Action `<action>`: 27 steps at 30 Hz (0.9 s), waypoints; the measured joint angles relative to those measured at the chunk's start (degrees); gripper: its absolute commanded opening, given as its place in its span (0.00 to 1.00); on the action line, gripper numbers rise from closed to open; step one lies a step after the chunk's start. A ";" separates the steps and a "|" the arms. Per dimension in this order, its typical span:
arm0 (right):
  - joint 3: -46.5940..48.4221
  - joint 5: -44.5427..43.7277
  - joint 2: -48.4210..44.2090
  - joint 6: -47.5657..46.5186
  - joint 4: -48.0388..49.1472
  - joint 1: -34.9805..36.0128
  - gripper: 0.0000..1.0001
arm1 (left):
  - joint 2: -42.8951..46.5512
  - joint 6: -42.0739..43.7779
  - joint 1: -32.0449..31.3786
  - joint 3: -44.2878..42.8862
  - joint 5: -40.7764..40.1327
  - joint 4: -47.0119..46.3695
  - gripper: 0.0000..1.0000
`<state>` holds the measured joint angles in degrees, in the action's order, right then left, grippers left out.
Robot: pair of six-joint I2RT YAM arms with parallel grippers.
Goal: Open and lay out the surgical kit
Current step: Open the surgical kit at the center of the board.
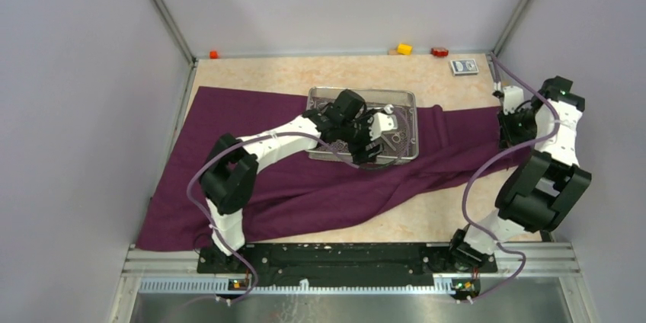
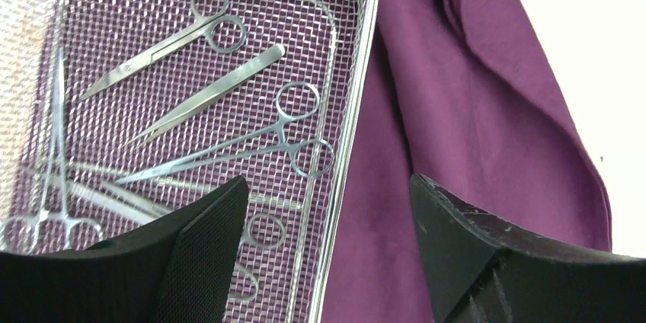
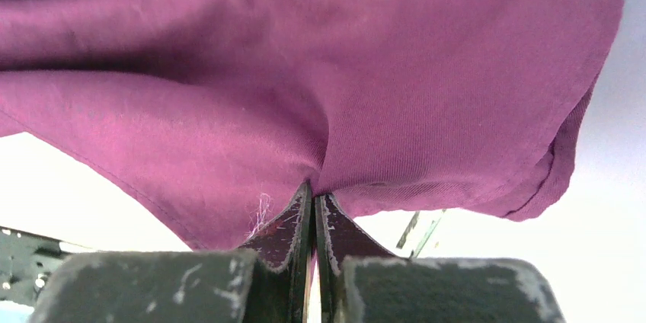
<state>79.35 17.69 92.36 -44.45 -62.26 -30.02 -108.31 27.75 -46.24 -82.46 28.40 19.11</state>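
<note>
Left wrist view is showing my left claw (image 2: 327, 190) standing wide open and gripping nothing. Its two black, rough-faced fingers (image 2: 206, 247) are straddling the right rim of the tray (image 2: 356, 110): one finger is hanging over the mesh, the other over the cloth (image 2: 472, 110) just beside it.

The tray is a rectangle of shiny silver wire mesh with a rounded wire rim. It is sitting on the dark purple cloth, which is showing through the mesh.

Slim steel tools are lying flat inside:
- a clamp (image 2: 228, 151) with two ring handles and long thin tips
- a ring-handled pair (image 2: 171, 43) farther up
- pointed tweezers (image 2: 209, 93) between those two
- more ringed tools, partly hidden under my finger and along the left wall

Over in the right wrist view, my right claw (image 3: 314, 209) is closed tight, pinching a gathered fold of the cloth between scuffed dark fingertips. The cloth is looking soft, matte and finely woven, with a stitched hem and a few loose threads at the pinch.

From above, the cloth is lying wrinkled across the pale speckled table (image 1: 305, 71). The tray is resting on it toward the far middle, and my right claw is holding the cloth's right end.

Along the far edge are sitting a blue-white packet (image 1: 464, 66), a yellow block (image 1: 404, 49), a red block (image 1: 439, 52) and an orange block (image 1: 214, 54). The packet's print is too small to read.
</note>
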 measured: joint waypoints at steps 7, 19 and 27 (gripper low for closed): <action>-6.71 -4.11 -6.58 -5.84 -3.93 -5.40 0.00 | 7.74 1.55 0.00 5.42 -5.95 0.63 0.83; -17.88 -10.05 -17.18 -12.70 -3.19 -10.16 0.03 | 18.60 3.65 0.00 16.46 -13.05 0.42 0.86; -19.80 -6.32 -8.87 -8.13 6.97 -10.19 0.21 | 20.61 3.43 0.00 18.23 -13.64 0.09 0.87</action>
<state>59.55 11.38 83.48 -52.58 -55.29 -40.21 -87.70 31.18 -46.24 -64.23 14.76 19.20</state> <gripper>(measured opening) 0.143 0.863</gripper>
